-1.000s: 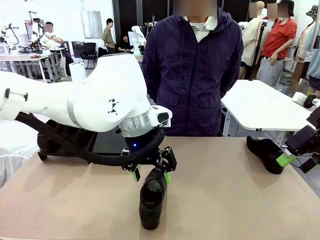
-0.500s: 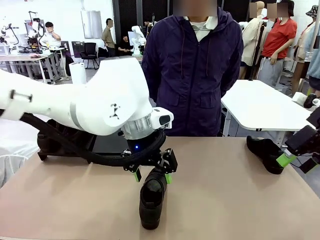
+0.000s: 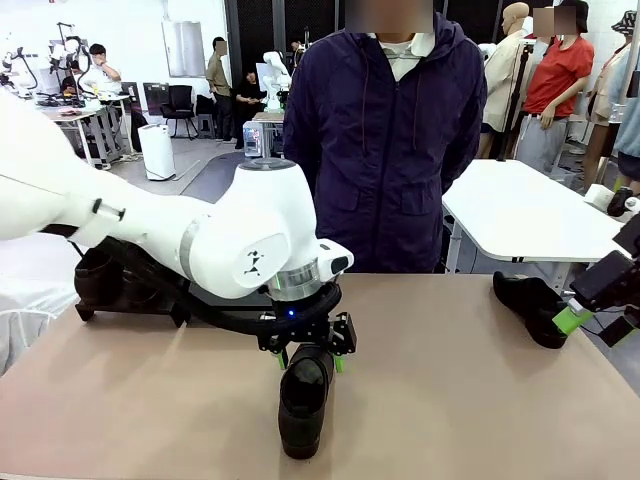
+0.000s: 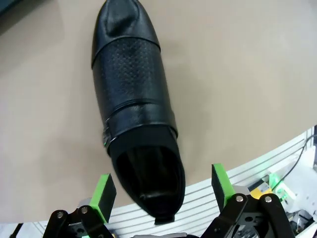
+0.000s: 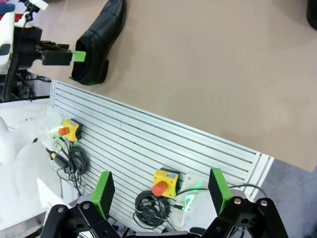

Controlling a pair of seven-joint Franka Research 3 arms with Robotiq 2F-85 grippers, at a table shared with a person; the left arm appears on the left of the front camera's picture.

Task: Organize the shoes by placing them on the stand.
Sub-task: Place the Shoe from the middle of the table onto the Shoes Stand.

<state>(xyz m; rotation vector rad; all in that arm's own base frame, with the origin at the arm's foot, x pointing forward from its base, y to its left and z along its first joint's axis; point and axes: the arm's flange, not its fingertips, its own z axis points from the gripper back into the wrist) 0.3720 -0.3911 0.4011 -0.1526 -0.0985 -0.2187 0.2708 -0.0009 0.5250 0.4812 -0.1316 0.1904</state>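
Observation:
A glossy black shoe [image 3: 303, 400] lies on the tan table near the front, toe away from me. My left gripper [image 3: 309, 360] is open and straddles its heel. In the left wrist view the green pads [image 4: 105, 191] stand on either side of the shoe [image 4: 133, 109] without touching it. A second shoe [image 3: 530, 306] lies at the far right. My right gripper [image 3: 592, 325] hangs open just beside it, over the table's edge [image 5: 161, 191]. The black stand [image 3: 135, 300] sits at the far left, mostly hidden behind my left arm, with dark shoes [image 3: 98, 278] on it.
A person in a dark purple jacket [image 3: 385, 140] stands at the far side of the table. Below my right gripper are the table's slatted side and yellow emergency-stop boxes [image 5: 164, 182]. Open tabletop lies between the two shoes.
My left arm has swung lower and to the right, bringing its open gripper down around the shoe's heel. The right arm and both shoes have stayed in place.

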